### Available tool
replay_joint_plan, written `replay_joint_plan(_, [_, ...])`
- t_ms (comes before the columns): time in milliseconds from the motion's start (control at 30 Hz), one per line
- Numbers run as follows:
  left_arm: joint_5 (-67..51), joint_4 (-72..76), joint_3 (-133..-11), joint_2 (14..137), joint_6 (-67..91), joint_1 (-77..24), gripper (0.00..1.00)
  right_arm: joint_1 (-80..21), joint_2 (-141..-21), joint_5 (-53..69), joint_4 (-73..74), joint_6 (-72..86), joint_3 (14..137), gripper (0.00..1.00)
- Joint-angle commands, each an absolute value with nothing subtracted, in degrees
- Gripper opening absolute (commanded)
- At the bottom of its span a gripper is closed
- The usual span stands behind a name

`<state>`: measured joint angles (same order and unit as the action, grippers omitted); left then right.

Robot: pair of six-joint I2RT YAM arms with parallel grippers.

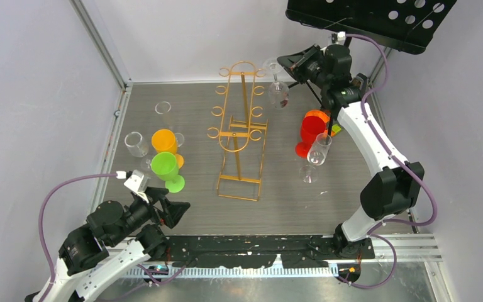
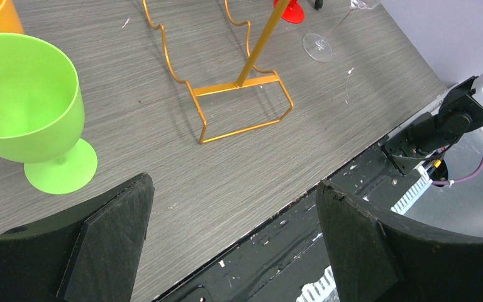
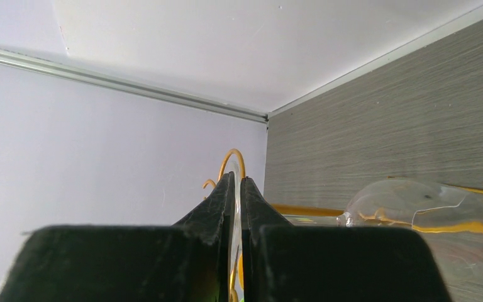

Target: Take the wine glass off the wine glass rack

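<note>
The right gripper (image 3: 238, 189) is clenched on the clear, long-stemmed wine glass (image 1: 278, 93). In the right wrist view its two black fingers (image 3: 214, 214) stand almost together, with only a thin transparent edge pinched between them, seemingly the glass's foot. The bowl lies off to the right of the fingers and a little beyond them, with gold wire showing through it. The tall gold-coloured thin wire wine glass rack (image 1: 244, 133) rises just beyond the fingertips, its arched top peeking over them. From above, the foot sits just beside one of the upper curled hooks on the fingers' side of the rack. Whether it has cleared that hook cannot be told.

The step in hand looks like drawing the glass out of its hook. Doing it well probably means sliding the foot straight back along the hook's opening, away from the rack. The stem should not twist, so the bowl does not swing into the wire. The stand looks light, so a snag could drag or tip it. The pinch on such a thin edge should be firm without crushing.

The left gripper (image 2: 236, 245) is released, jaws wide with nothing between them, well apart from the glass. A green plastic goblet (image 2: 28, 107) stands left of its fingers.
</note>
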<state>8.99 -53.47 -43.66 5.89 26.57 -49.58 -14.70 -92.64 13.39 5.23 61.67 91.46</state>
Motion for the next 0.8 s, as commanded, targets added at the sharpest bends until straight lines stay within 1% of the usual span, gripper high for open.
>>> replay_joint_plan(0, [9.32,-51.8,-43.55,6.84,26.36,-49.48,0.97,-14.08,-88.0,11.64,0.97,62.01,92.14,0.06])
replay_joint_plan(167, [9.4,-51.85,-43.51,6.81,26.37,-49.46,0.97,-13.88,-85.9,12.26,0.86,60.99,90.53,0.06])
replay_joint_plan(267, [9.45,-51.85,-43.51,6.8,26.37,-49.45,0.97,-13.89,-83.66,13.5,0.42,60.47,87.16,0.06])
replay_joint_plan(533, [9.66,-51.87,-43.68,7.03,26.45,-49.44,0.98,-13.84,-73.35,18.21,-3.46,58.99,76.3,0.06])
replay_joint_plan(767, [10.65,-52.27,-44.16,6.93,26.67,-49.47,1.0,-13.89,-61.13,21.2,-3.09,57.67,66.14,0.06])
